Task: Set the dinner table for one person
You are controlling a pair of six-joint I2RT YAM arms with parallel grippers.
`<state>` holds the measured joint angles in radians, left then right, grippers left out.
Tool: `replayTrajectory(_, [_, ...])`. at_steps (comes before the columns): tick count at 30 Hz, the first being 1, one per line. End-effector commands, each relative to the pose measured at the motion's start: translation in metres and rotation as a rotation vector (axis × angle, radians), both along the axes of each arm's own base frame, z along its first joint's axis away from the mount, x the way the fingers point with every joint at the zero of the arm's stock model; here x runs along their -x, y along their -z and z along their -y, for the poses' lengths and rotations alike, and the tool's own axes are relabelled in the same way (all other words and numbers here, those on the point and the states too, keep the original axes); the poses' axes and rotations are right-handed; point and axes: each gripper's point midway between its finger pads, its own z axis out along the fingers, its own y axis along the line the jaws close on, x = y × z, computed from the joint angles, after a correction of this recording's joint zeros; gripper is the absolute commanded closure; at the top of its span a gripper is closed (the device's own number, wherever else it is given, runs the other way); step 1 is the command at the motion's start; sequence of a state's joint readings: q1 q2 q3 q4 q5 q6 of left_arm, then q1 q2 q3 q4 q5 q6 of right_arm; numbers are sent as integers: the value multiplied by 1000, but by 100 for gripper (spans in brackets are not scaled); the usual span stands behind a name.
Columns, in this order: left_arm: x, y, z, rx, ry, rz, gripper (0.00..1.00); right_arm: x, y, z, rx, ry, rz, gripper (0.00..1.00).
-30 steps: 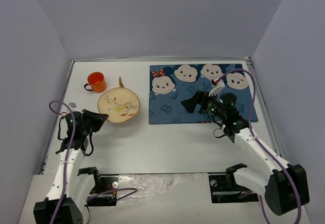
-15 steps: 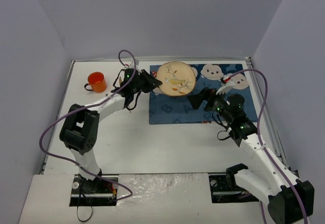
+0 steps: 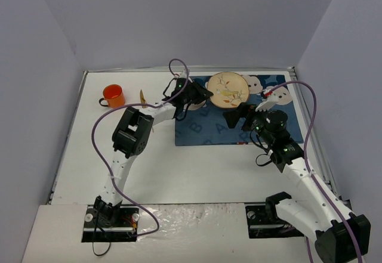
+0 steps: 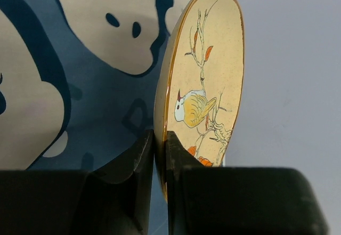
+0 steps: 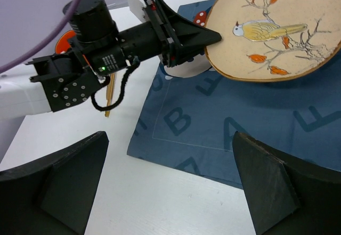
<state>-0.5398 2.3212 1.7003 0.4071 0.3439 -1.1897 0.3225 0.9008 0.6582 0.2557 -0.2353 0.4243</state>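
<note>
Plate (image 3: 227,89) hung over the mat (image 3: 203,133)!
Left jaws pinched its rim, plate out beyond their tips; right jaws stood wide, empty, nearby.

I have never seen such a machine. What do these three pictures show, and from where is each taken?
These are two robot arms bolted to a white table. One picture looks down from above; the other two come from a camera on each wrist. On the table lie a blue mat with cartoon faces and an orange cup. The left gripper pinches the rim of a bird-painted plate, held over the mat. The right gripper is open and empty.
</note>
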Motion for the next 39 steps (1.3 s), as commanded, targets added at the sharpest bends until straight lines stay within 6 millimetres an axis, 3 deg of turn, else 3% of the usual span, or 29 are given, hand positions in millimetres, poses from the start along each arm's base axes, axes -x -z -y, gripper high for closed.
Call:
replayTrajectory(1, [-7, -140, 30, 248, 19, 272, 100, -4, -34, 2, -24, 22, 104, 1])
replayTrajectory(13, [-14, -97, 59, 236, 28, 192, 100, -2, -27, 4, -13, 29, 90, 1])
replayTrajectory(24, [-9, -44, 61, 169, 11, 59, 100, 1, -26, 5, -16, 30, 85, 1])
replayTrajectory(32, [4, -24, 55, 150, 3, 6, 100, 0, -25, 7, -15, 43, 84, 1])
replayTrajectory(39, [9, -26, 56, 153, 16, 11, 100, -1, -21, 7, -12, 44, 73, 1])
